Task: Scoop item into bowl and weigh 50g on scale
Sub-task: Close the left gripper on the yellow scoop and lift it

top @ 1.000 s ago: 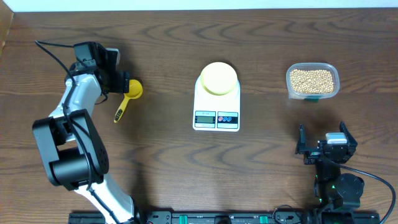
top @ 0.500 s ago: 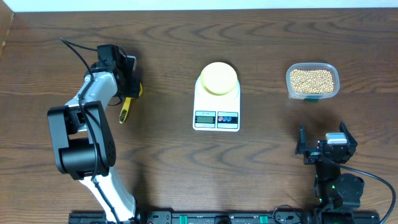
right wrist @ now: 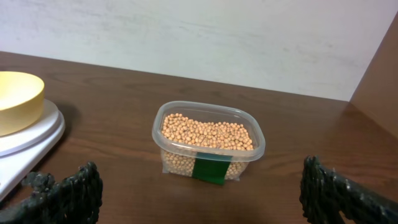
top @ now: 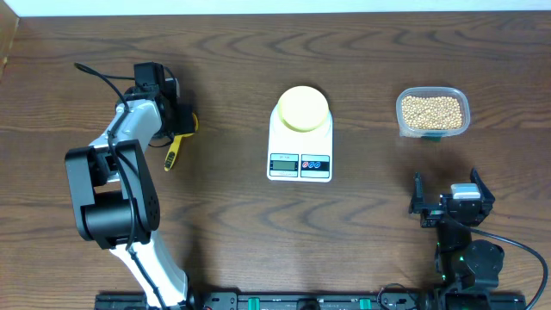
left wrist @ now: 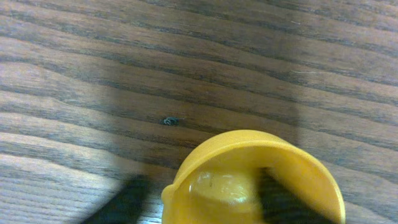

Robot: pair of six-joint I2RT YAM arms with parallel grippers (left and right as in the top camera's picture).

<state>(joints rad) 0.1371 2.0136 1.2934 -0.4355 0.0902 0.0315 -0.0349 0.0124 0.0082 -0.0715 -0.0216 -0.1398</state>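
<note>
The tan beans (top: 433, 109) fill a clear plastic container (right wrist: 209, 145) at the back right. On the white scale (top: 300, 146) sits the pale yellow bowl (top: 303, 108), which looks empty. A yellow scoop (top: 173, 149) lies at the left, its cup under my left gripper (top: 178, 119). In the left wrist view the left gripper (left wrist: 202, 202) is open. One finger (left wrist: 283, 202) is inside the scoop's cup (left wrist: 249, 155) and the other is outside its left wall. My right gripper (right wrist: 202, 193) is open and empty, well above the table near the front right, facing the container.
The scale's display and buttons (top: 299, 164) face the front edge. The left arm's base link (top: 108, 198) and cable (top: 95, 73) stand at the left. A pale wall (right wrist: 199, 37) runs behind the table's far edge.
My left gripper swung right from beside the scoop to over its cup, and the scoop shifted slightly. The right arm has not moved.
</note>
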